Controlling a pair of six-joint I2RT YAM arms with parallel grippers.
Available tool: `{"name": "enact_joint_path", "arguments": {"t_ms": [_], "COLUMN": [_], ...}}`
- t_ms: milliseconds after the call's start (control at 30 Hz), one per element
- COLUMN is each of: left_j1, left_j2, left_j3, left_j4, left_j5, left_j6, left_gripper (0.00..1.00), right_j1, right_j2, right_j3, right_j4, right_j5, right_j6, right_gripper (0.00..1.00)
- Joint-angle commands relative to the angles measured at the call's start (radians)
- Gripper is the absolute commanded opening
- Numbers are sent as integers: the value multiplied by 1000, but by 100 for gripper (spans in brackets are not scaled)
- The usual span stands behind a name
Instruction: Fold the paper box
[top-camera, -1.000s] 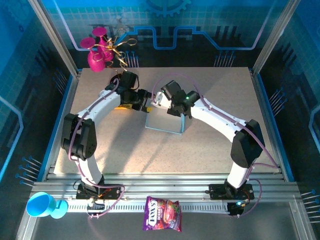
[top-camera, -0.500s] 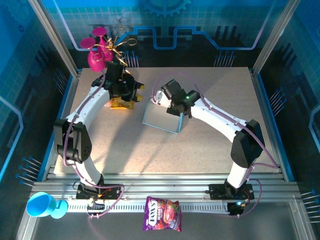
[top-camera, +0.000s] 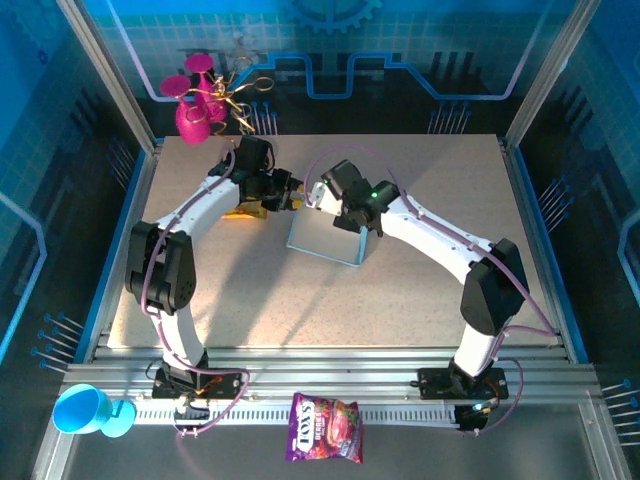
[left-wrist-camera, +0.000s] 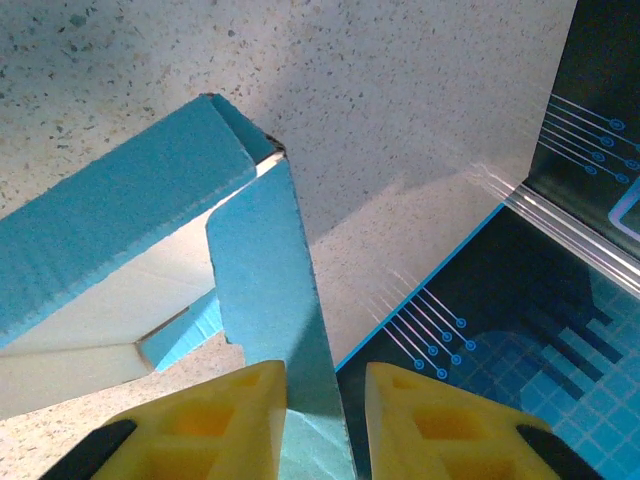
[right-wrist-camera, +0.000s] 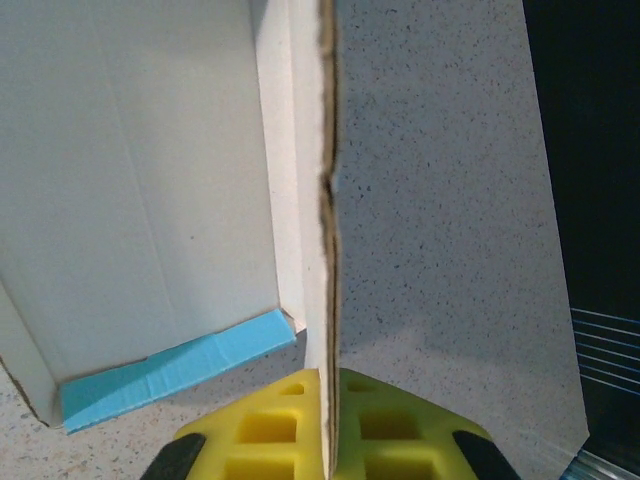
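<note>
Tabletop (top-camera: 430, 180): the paper box (top-camera: 325, 243) sits mid-surface between the two arms, right at both wrists.

Progress, my read: partway. The body stands as a shallow open tray with its walls up and the pale inside showing, so it's not a flat sheet. Left to do: at least one side flap (left-wrist-camera: 265, 290) is loose, sticking out from a corner rather than tucked in, and the top is open. Can't tell how many other flaps need closing.

Right fingers (right-wrist-camera: 270, 425): pressed together on the raw edge of one upright wall (right-wrist-camera: 328, 200), one pad each side. Box interior is on one side, bare tabletop on the other. Firm pinch, and it looks like it's anchoring the box.

Left fingers (left-wrist-camera: 200, 420): spread, with the loose flap running down between them. The flap lies against one pad and a dark gap shows to the other. Not gripped, by the look of it. Next step is probably to close on that flap and fold it inward.
</note>
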Motion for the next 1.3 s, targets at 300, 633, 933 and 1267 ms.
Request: {"name": "enact_joint_path", "arguments": {"t_ms": [300,633,933,1267], "left_j1": [-6,53,24,-46], "left_j2": [28,-114,-230,-234], "left_j3": [-93,-182,-191,-205], "left_j4": [-1,-96,-66,-10], "left_j5": [-11,-38,20,56], "left_j6": [79,157,-37,-155], "left_gripper": [30,52,62,58], "right_j1": [66,116,128,132], "right_j2": [38,40,49,69], "right_j3": [-11,-67,-68,-54], "right_j4": [50,102,103,95], "right_j5": [57,124,130,129], "right_j6": [-16,-78,-97,-92], "right_gripper": [0,0,0,0]}}
